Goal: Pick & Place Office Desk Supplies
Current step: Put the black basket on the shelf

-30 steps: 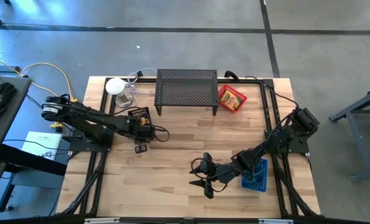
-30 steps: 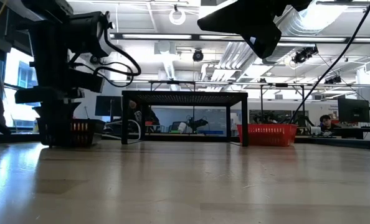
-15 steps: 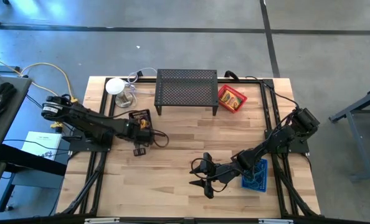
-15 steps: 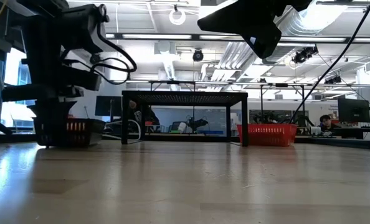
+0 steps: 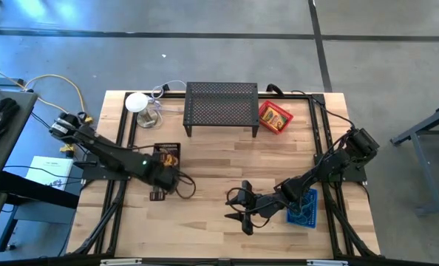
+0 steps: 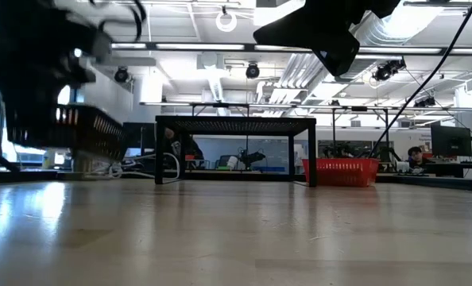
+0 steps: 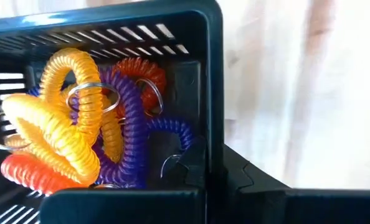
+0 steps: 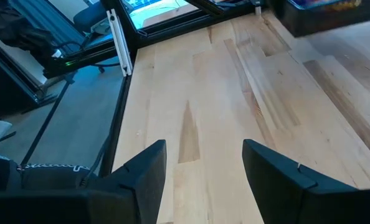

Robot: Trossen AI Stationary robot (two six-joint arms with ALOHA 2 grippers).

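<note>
My left gripper (image 5: 162, 165) is shut on a small black mesh tray (image 5: 166, 153), which holds yellow, orange, purple and red coiled rings (image 7: 79, 130). In the low view the tray (image 6: 89, 131) hangs tilted above the table. My right gripper (image 5: 244, 215) hovers open over bare wood near the table's middle, its fingers (image 8: 141, 174) spread apart and touching nothing. A red mesh tray (image 5: 275, 116) with a yellow box stands on the table's far right. A blue mesh tray (image 5: 303, 207) sits on the right under the right arm. My left gripper holds the black tray by its near wall, close to a corner (image 7: 211, 163). One finger (image 7: 192, 163) appears to be inside the tray and the other outside the wall. The fingers point almost straight down. The tray is lifted clear and tilted.
A large black perforated stand (image 5: 221, 107) stands at the far middle. A white round-topped glass object (image 5: 140, 105) is at the far left with cables beside it. Open wood lies between the two grippers and along the near edge.
My left gripper has drawn the black tray toward the table's near edge and raised it. The tray stood on the wood a second ago; now it is lifted clear and tipped. The right arm has kept still.
</note>
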